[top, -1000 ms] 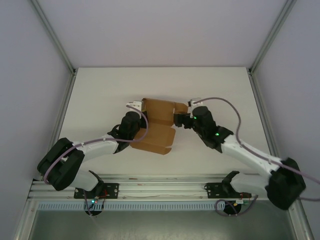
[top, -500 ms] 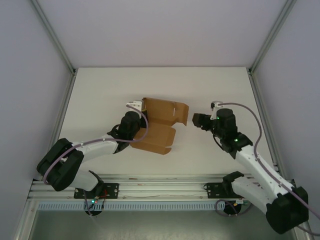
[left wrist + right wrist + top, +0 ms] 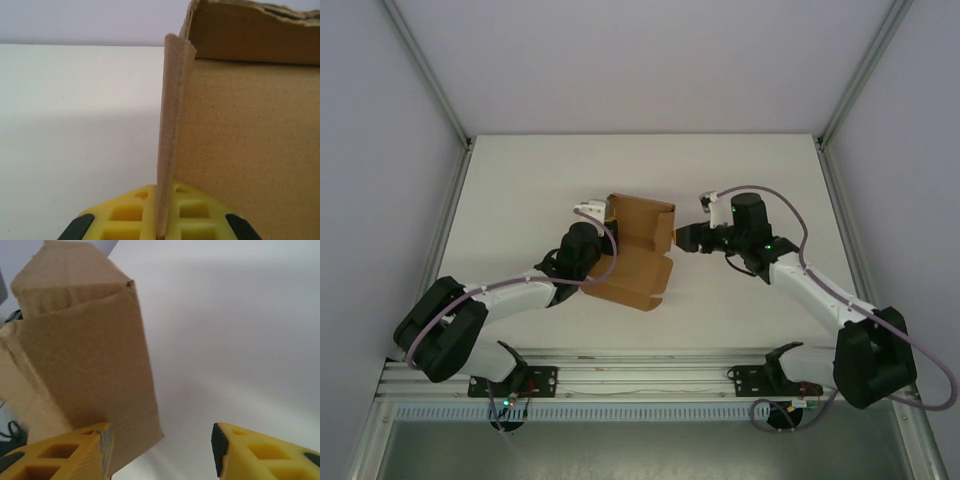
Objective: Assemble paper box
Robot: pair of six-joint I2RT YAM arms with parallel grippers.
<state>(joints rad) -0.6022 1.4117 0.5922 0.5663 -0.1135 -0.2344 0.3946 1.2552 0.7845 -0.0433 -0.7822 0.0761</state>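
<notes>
While the left gripper [image 3: 166, 215] is clenched on a thin upright side flap [image 3: 172, 125] of the paper box [image 3: 638, 255], the right gripper [image 3: 161, 435] stands with its jaws parted and nothing held between the pads.

Seen from above, the tan cardboard box rests near the middle of the white table [image 3: 520, 190]. Its long axis runs roughly from 12 to 6 o'clock, the near end leaning slightly toward 7, where a panel lies folded outward. The left gripper holds the box at about its 10 o'clock corner. The right gripper sits just beside the 3 o'clock wall, so the box lies at 9 o'clock from it.

From the right wrist, that wall rises at 10 o'clock, and its lower corner reaches into the gap between the yellow fingers [image 3: 75, 452]. Whether the left-hand finger touches the cardboard cannot be told.

The right arm is judged the free one. Any next fold on that side depends on the wall lying crosswise to the open jaws.
</notes>
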